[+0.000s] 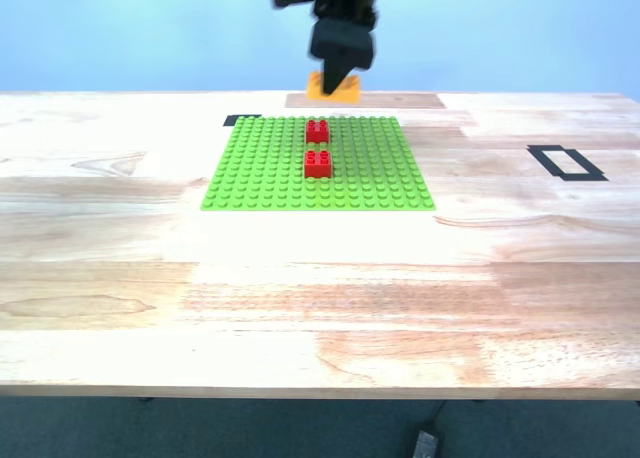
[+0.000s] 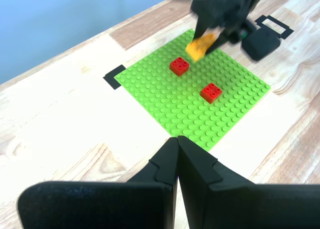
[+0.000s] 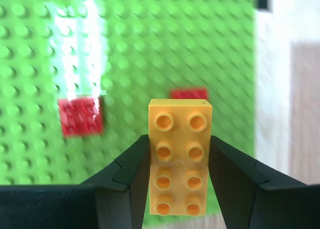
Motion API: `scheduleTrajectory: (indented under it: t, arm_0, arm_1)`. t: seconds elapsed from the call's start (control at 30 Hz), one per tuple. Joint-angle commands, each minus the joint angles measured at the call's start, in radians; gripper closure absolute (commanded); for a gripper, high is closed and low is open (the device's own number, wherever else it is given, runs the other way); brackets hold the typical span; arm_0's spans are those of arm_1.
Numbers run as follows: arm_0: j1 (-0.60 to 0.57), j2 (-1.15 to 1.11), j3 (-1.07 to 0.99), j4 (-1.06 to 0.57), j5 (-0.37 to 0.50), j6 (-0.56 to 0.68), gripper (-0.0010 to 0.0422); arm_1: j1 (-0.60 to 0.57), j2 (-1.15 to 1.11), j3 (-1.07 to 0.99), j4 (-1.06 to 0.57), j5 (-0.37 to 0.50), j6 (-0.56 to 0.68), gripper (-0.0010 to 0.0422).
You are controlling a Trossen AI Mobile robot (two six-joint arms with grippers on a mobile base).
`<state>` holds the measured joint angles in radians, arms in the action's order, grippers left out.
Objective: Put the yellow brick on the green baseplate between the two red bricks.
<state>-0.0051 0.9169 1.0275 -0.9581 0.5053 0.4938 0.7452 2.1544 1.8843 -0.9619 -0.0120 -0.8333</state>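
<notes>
No legible text, labels, brands or numbers in any view. Only markings: black tape outline (image 1: 566, 163) on the table (image 1: 320, 298), a rectangle with no characters, and a black tape corner (image 1: 242, 120) beside the baseplate (image 1: 270, 168).

My second gripper (image 1: 341, 76) holds the yellow brick (image 1: 335, 87) (behind the green baseplate (image 1: 318, 168)).

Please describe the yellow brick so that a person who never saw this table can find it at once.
Find the green baseplate on the wooden table. Above its far edge my second gripper holds the yellow brick between its fingers. Unlike the two small square red bricks on the plate, it is long, with eight studs.
</notes>
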Motion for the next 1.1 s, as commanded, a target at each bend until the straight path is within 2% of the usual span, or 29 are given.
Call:
scheduleTrajectory:
  t: [0.03,0.4,0.77,0.97,1.1]
  arm_0:
    - [0.000,-0.001,0.001,-0.001,0.000,0.000,0.0412]
    - [0.000,-0.002,0.000,0.001,0.000,0.000,0.0413]
    - [0.000,-0.004,0.000,-0.004,0.000,0.000,0.0412]
    - [0.000,-0.004,0.001,-0.008,0.000,0.000,0.0412]
    - [0.000,-0.005,0.000,-0.008,0.000,0.000,0.0413]
  arm_1:
    - [0.027,0.053,0.043,-0.011,-0.003,-0.030,0.0351]
    - [0.025,0.089,-0.024,0.032,-0.008,-0.076,0.0351]
    - [0.019,0.103,-0.072,0.072,-0.010,-0.051,0.0351]
    - [0.019,0.152,-0.023,0.067,-0.056,0.016,0.0351]
    - [0.019,0.171,-0.004,0.053,-0.061,0.015,0.0351]
